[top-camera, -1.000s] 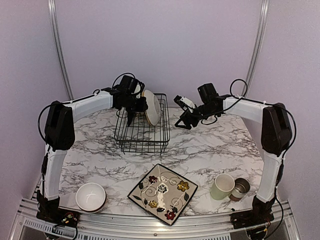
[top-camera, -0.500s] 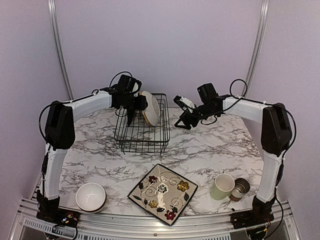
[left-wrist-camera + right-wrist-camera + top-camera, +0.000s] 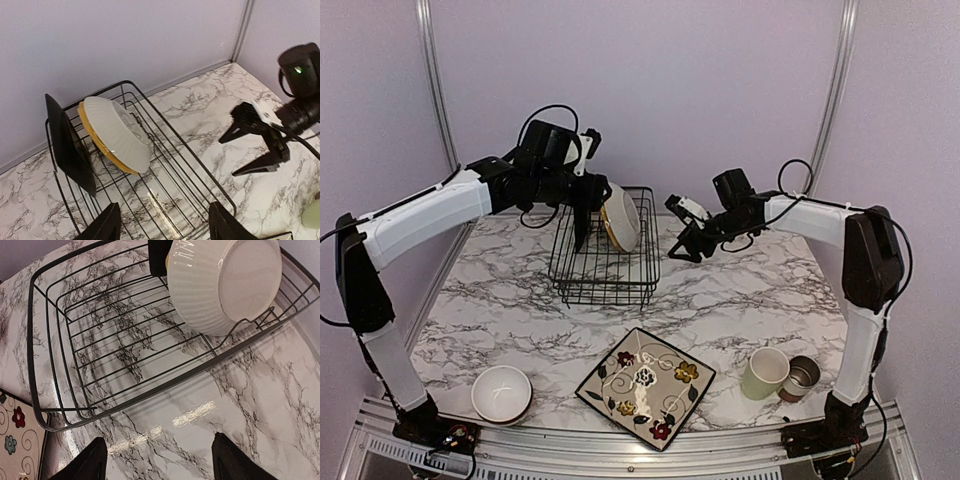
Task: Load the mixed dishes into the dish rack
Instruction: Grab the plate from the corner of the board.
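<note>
The black wire dish rack [image 3: 605,262] stands at the back of the marble table. Inside it a white bowl [image 3: 117,132] leans on edge against a yellow plate [image 3: 92,134], with a black square plate [image 3: 70,147] upright beside them. My left gripper [image 3: 582,220] hangs open just above the rack's left side, holding nothing. My right gripper [image 3: 684,233] hovers open to the right of the rack, also holding nothing. A flowered beige square plate [image 3: 646,388], a second white bowl [image 3: 501,394], a pale green mug [image 3: 765,373] and a grey-brown cup [image 3: 801,377] sit near the front edge.
The rack's front half [image 3: 115,350] holds no dishes. Metal frame posts [image 3: 437,100] rise at the back corners against the wall. The arm bases stand at the near corners, beside the bowl and the cups.
My left gripper opened and let go of the white bowl, which now rests in the rack. The left arm lifted up and away from the rack. The right arm barely moved.
</note>
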`<state>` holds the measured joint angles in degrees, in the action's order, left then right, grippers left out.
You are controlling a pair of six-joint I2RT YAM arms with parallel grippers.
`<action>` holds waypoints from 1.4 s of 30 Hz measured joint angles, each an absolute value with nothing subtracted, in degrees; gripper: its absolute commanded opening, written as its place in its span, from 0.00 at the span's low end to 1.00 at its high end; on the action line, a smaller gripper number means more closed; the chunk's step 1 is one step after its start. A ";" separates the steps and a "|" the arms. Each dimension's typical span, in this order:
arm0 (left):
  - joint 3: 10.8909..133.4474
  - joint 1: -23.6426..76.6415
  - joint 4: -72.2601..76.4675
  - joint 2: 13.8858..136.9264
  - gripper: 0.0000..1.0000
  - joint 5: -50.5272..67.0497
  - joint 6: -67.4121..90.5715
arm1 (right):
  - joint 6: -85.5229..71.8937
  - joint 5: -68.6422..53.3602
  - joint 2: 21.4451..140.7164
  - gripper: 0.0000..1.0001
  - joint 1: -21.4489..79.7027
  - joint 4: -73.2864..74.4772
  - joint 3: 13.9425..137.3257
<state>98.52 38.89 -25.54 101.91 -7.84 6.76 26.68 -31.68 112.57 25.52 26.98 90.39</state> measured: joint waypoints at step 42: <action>64.55 87.99 -34.50 103.39 0.50 -18.98 -26.00 | 45.34 -34.59 96.20 0.70 32.64 30.68 63.48</action>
